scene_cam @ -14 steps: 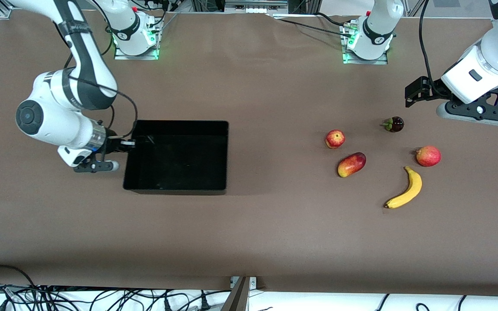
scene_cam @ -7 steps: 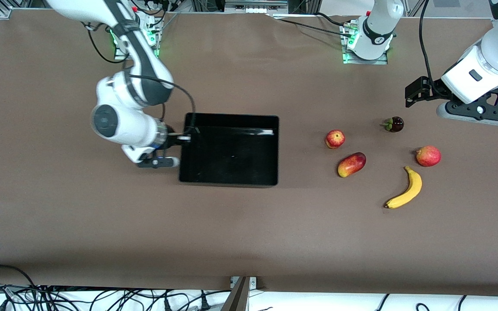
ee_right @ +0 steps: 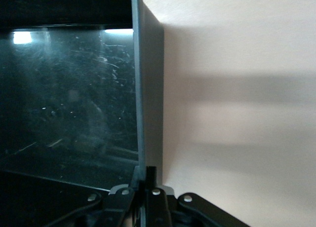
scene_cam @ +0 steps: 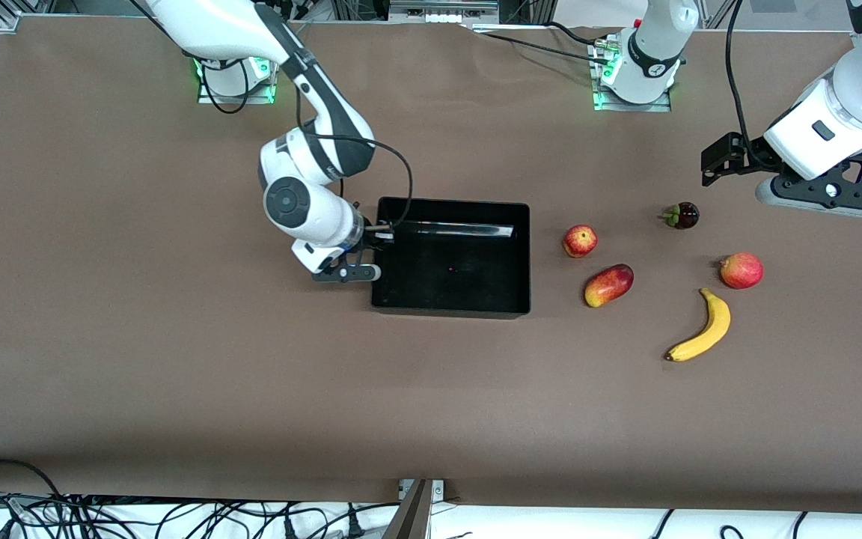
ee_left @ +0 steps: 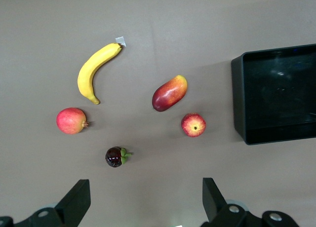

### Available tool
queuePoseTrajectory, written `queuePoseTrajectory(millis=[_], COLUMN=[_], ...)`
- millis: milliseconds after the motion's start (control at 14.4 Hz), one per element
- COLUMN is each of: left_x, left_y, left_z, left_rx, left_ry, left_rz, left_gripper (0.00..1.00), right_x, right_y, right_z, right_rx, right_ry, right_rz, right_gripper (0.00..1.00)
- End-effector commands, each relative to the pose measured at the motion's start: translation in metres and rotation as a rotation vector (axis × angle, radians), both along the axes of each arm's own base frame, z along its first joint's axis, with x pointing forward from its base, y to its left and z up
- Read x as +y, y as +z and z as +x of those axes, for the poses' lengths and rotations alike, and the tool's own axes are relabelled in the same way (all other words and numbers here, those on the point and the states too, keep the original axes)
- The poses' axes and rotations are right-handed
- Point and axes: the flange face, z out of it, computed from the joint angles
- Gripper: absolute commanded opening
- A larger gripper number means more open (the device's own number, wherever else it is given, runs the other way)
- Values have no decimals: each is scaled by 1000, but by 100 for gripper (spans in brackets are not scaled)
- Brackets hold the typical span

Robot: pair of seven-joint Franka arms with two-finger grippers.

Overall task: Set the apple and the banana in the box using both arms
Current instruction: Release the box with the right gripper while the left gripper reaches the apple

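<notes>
Right gripper (scene_cam: 373,238) is clenched on the box (scene_cam: 452,307) wall at its end toward the right arm's base. Apple (scene_cam: 579,241) sits just off the box's 3 o'clock edge; banana (scene_cam: 701,329) lies at the apple's 4 o'clock. Left gripper (scene_cam: 717,159) waits spread wide over bare table.

Counted on the table: one black box (scene_cam: 452,301), one banana (scene_cam: 702,330), one apple (scene_cam: 579,241), one mango-like fruit (scene_cam: 608,285), one pinkish-red round fruit (scene_cam: 741,270), one dark purple fruit (scene_cam: 684,215).
</notes>
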Motion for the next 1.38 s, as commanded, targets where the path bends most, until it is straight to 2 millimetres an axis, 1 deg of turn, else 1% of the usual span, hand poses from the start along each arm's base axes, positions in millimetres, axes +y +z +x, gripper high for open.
queuePoseTrajectory(millis=[0,69,277,346,415,485,623,692,762,831,900,969,1038,1108,1177,1246,1315], left_x=[2,4,4,2,-2,-8,-18,-27,-31,-40,-61,-70,-72,-72,-71,-70,-71], left_y=[6,7,5,0,-18,-25,-33,-43,-63,-88,-116,-138,-162,-188,-215,-238,-262], left_z=[0,0,1,1,6,1,-3,-4,-1,2,2,4,6,6,6,5,2], left_rx=[-1,-2,1,15,63,117,156,173,211,252,267,245,212,183,149,109,86], left_ry=[-6,-3,-12,-17,-22,-31,-45,-60,-52,-45,-51,-25,10,19,22,27,31], left_rz=[23,21,22,24,30,38,40,42,39,39,52,63,62,53,42,28,18], left_gripper=[100,100,100,100,100,100,100,100,100,100,100,100,100,100,100,100,100], right_x=[10,13,9,8,9,10,13,12,12,12,12,13,14,18,21,21,21], right_y=[7,5,-1,-3,-6,-4,-6,-7,-8,-7,-7,-5,1,12,24,33,47], right_z=[5,3,5,5,6,8,9,9,9,9,9,10,16,21,25,27,32], right_rx=[-19,-18,-35,-39,-40,-47,-51,-59,-60,-62,-62,-66,-79,-100,-110,-102,-93], right_ry=[-8,3,37,47,52,53,62,81,85,85,83,88,82,87,84,84,82], right_rz=[20,19,-11,-22,-25,-21,-23,-33,-39,-38,-35,-35,-24,-15,-3,-1,1], right_gripper=[0,0,0,0,0,0,0,0,0,0,0,0,43,99,100,100,100])
